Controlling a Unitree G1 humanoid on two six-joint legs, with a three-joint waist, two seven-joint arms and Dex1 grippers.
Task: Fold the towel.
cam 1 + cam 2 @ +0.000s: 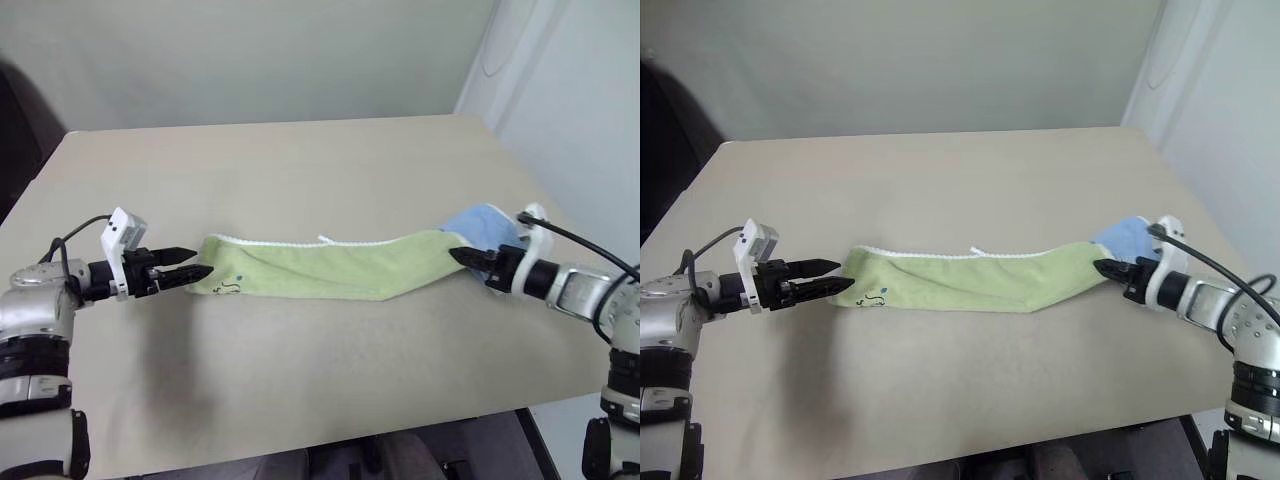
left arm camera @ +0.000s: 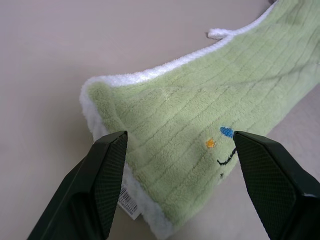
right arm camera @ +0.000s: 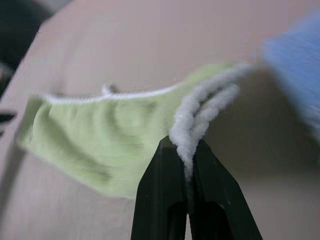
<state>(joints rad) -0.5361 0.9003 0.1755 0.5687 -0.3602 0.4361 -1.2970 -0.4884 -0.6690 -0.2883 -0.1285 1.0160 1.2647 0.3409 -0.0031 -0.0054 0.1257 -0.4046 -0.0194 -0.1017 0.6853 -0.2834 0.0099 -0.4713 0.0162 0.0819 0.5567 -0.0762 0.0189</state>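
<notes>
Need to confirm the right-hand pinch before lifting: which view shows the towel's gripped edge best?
Right wrist view: the white edging of the towel sits doubled between the shut right gripper. The eye views show that end small; the left wrist view shows the opposite end.

The towel [image 1: 320, 266], light green terry with white edging, stretches as a long folded band across the middle of the frame; its right end is lifted, pinched in my right gripper [image 3: 186, 165].
</notes>
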